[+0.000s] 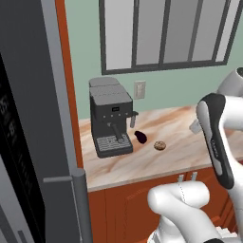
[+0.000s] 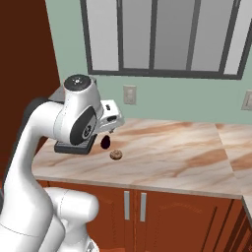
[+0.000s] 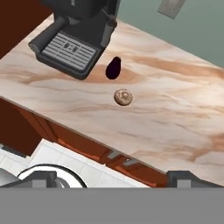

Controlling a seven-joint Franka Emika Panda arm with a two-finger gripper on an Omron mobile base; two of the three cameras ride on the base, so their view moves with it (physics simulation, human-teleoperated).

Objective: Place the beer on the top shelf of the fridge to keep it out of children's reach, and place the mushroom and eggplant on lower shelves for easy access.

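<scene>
The fridge (image 1: 52, 142) takes up the left of the left base view, its grey door edge and bar handle close to the camera; its shelves are not in sight from here. Next in size is the marbled surface (image 2: 187, 152) over red-brown cabinets, running under a window. On it, at the left end, stands a dark coffee machine (image 1: 110, 122) with its drip tray facing out.

Just beside the machine's tray, on the side away from the fridge, lies the eggplant (image 3: 113, 68), a glossy near-black oval. In the hand view its long axis runs roughly up the picture, tilted a little; whether it lies flat or leans on one end is hard to tell at this size. The mushroom (image 3: 123, 97) sits near it, apart and not touching, a little closer to the surface's front edge. No beer bottle can be made out on the stretch of surface shown.

The gripper (image 3: 111, 178) is spread wide and holds nothing, its two dark tips well apart at the bottom of the hand view. It hangs out over the cabinet fronts, short of the surface's front edge and above it. Both vegetables lie ahead of it and lower, the mushroom nearer and almost straight ahead, the eggplant beyond it toward the machine. A reach forward and down would likely meet the mushroom first.
</scene>
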